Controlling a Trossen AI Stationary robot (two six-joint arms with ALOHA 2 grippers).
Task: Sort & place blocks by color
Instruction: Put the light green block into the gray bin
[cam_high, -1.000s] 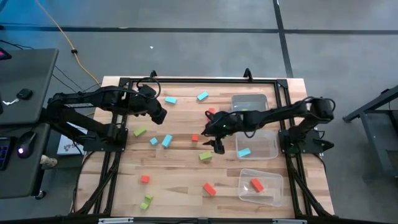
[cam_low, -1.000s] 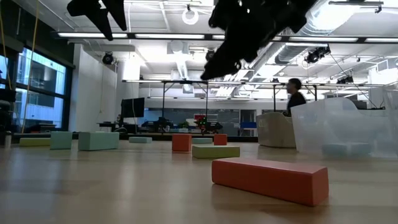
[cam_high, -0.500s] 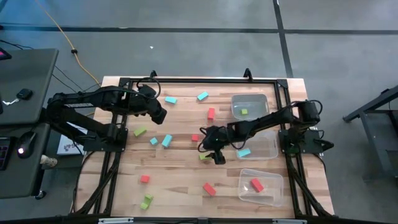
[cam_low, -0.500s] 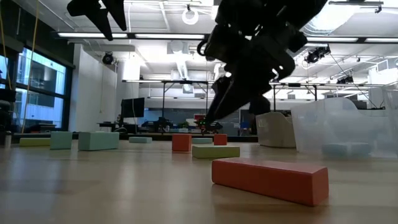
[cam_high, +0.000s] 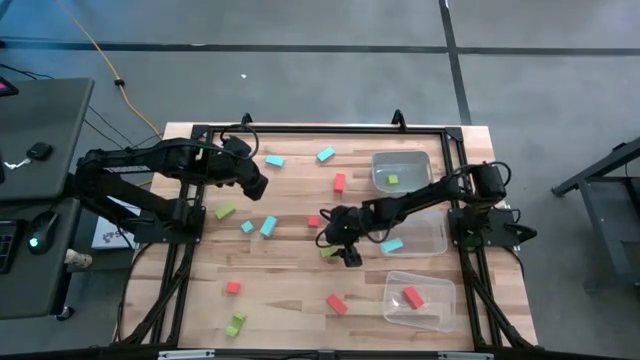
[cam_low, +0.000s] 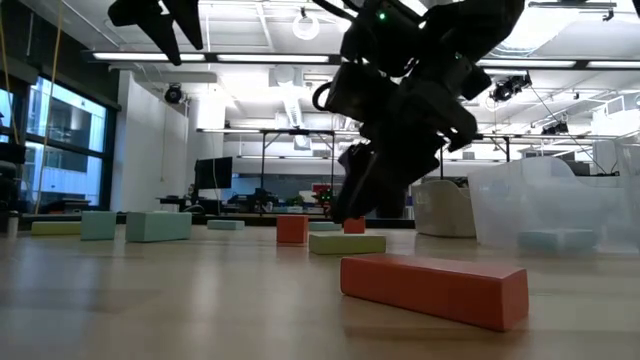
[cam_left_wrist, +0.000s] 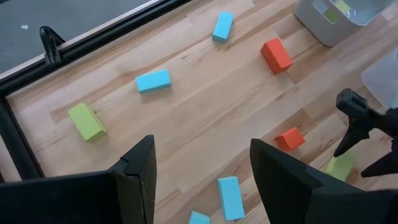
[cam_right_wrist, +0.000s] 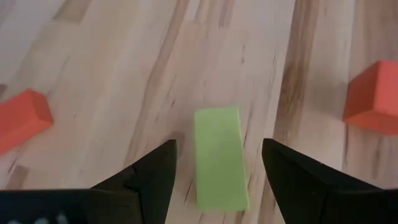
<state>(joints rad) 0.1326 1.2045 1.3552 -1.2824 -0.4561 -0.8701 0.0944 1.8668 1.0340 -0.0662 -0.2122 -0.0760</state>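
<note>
At the worktop's (cam_high: 290, 290) left side, the left pincer (cam_high: 256, 186) hangs raised above the wood with its fingers (cam_left_wrist: 142, 168) spread and nothing between them; that arm only waits. Below and around it lie loose blocks: a green bar (cam_high: 225, 212) just beside the left frame, two blue ones (cam_high: 268, 227) near the middle, an orange cube (cam_high: 232, 287) and a pair of green pieces (cam_high: 235, 324) toward the near edge.

In the middle, the right pincer (cam_high: 345, 250) is low over a green block (cam_right_wrist: 217, 158), jaws wide and holding nothing. The wrist view shows the block lying flat between the two fingers (cam_right_wrist: 146, 177), long axis running with them, not yet touched. An orange cube (cam_high: 314, 221) sits just beside it.

To the right stand three clear bins: the far one (cam_high: 420, 160) holds a green piece (cam_high: 392, 180), the middle one (cam_high: 440, 243) a blue piece (cam_high: 392, 244), the near one (cam_high: 448, 285) an orange bar (cam_high: 411, 296).

The green block looks small, rigid and light, with flat smooth faces, so it should take a firm squeeze without harm but could skid or twist if caught off-centre. The best hold seems to be across its two long sides, at mid-length, fingers square to those faces. It probably belongs in the far bin.
</note>
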